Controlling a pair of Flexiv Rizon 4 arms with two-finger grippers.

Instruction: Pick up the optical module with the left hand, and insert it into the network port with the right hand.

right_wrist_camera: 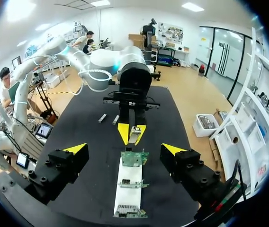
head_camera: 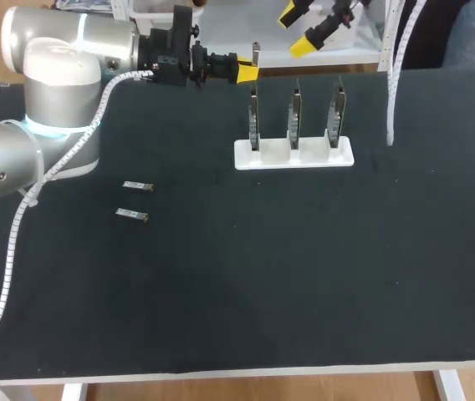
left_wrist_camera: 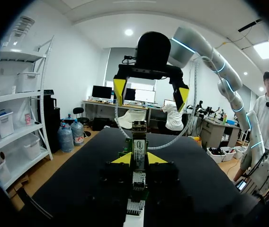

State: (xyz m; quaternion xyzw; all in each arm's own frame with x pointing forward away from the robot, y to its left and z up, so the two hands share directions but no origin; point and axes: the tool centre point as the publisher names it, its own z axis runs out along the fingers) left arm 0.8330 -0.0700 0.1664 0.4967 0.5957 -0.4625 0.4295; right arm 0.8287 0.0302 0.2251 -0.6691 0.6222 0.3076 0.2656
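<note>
Black counter (head_camera: 304,276) carries a white holder (head_camera: 294,154) with three upright network cards (head_camera: 294,117), and two loose modules (head_camera: 137,186) well apart from it. The left pincer (head_camera: 247,70) pinches the optical module (left_wrist_camera: 139,152) near the holder. The right pincer (head_camera: 303,27) hangs spread.

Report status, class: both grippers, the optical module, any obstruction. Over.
Left gripper shut on slim silver metal optical module. Right gripper open, empty, facing it. White three-card port stand between them; nothing blocking. Two spare silver modules on black table.

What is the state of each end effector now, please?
Left end effector: closed on the optical module.
Right end effector: open, holding nothing.
</note>
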